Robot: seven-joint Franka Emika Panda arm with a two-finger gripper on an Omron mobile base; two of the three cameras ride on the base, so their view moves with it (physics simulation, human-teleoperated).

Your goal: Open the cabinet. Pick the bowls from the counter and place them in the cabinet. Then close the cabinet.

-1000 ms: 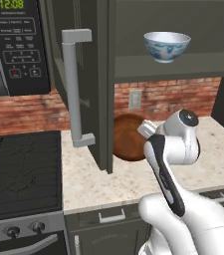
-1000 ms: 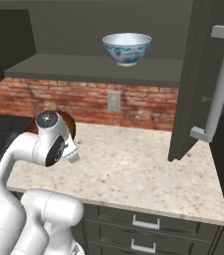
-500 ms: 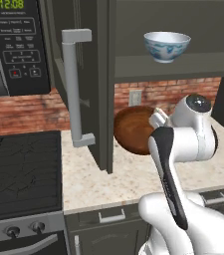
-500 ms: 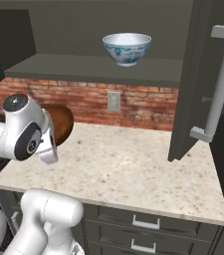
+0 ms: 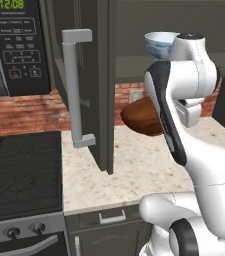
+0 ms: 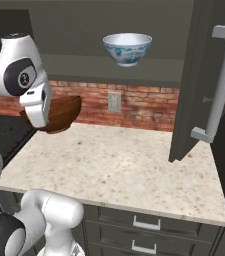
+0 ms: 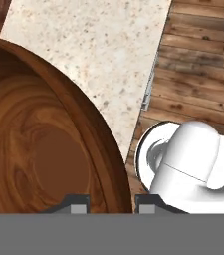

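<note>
The brown bowl [image 5: 143,118] is in the air above the table [image 6: 119,165], pinched at its rim by the pincer [image 7: 111,201], one finger inside and one outside. The open shelf of the cabinet [image 6: 84,65] lies higher and behind it, toward the brick wall, so I judge the coming move must go up and forward. The white bowl [image 6: 127,48] already stands on that shelf, to the right side. The left door [image 5: 91,80] hangs open just beside the bowl and could be hit. The right door [image 6: 196,85] is open too, well apart
</note>
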